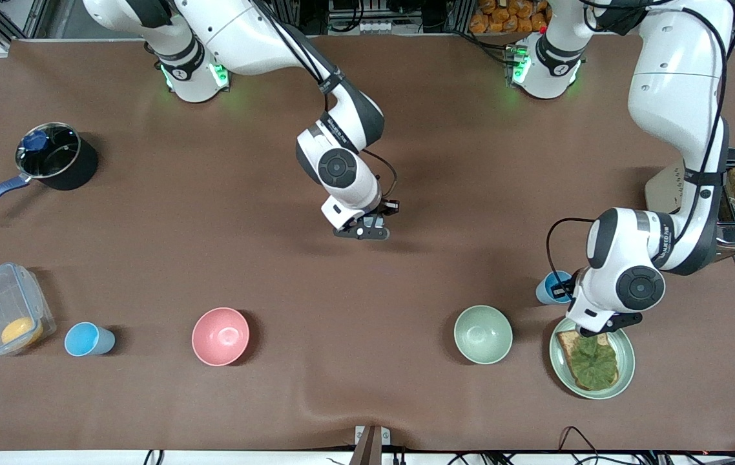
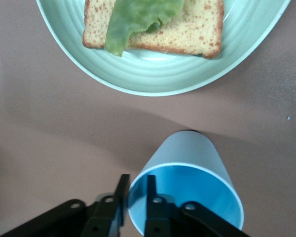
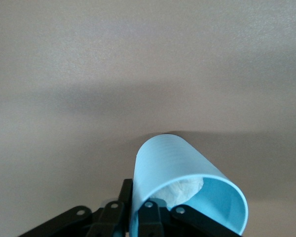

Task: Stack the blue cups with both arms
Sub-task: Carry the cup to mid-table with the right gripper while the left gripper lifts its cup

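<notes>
Here we see the right tool (image 3: 130,197) pinching the pale cup (image 3: 172,168) by its rim over the table (image 1: 406,387); well apart, the left tool (image 2: 135,190) is closing on the blue cup (image 2: 187,158) beside the plate (image 2: 153,81).

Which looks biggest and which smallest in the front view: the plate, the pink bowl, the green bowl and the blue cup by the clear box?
1. plate, largest
2. pink bowl and green bowl, which look about the same, so no ranking between them
3. blue cup beside the clear box, smallest
</notes>
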`<state>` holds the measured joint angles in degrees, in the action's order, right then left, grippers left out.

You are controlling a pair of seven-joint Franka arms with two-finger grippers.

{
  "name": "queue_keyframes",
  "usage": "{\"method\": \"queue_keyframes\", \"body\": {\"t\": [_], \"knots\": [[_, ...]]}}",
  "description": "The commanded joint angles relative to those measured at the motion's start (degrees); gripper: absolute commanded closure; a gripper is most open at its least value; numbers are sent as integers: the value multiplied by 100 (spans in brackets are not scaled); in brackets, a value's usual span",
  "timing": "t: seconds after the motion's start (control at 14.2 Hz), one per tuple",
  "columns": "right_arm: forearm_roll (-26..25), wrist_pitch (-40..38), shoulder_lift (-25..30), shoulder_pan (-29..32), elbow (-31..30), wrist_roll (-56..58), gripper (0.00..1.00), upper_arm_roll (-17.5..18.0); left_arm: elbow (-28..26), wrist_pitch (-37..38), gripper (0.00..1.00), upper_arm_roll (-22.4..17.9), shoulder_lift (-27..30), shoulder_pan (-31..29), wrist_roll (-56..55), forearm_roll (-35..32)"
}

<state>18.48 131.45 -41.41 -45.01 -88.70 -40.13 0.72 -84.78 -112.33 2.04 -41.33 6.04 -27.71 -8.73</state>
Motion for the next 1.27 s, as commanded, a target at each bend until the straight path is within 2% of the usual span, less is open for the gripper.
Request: {"method": "queue_keyframes", "body": {"t": [0.0, 0.42, 0.78, 0.92, 1.06, 1.2], "knots": [[-125, -66, -69, -87, 178, -65, 0, -89, 66, -8, 100, -10, 37, 20, -112, 74], [-81, -180, 27, -96, 441, -65, 0, -63, 58, 18, 100, -2, 432, -24, -103, 161], [-169, -1821, 632, 360, 960, 5, 0, -282, 23, 97, 100, -2, 916, 11, -339, 899], [-615, -2358, 984, 589, 934, 31, 0, -493, 31, 106, 100, 234, 969, 134, -839, 917], [-1378, -2920, 1292, 861, 942, 651, 0, -599, 31, 106, 100, 620, 969, 161, -1453, 909], [-1575, -3517, 1582, 1325, 942, 1626, 0, -617, 49, 106, 100, 972, 969, 170, -1947, 882]]}}
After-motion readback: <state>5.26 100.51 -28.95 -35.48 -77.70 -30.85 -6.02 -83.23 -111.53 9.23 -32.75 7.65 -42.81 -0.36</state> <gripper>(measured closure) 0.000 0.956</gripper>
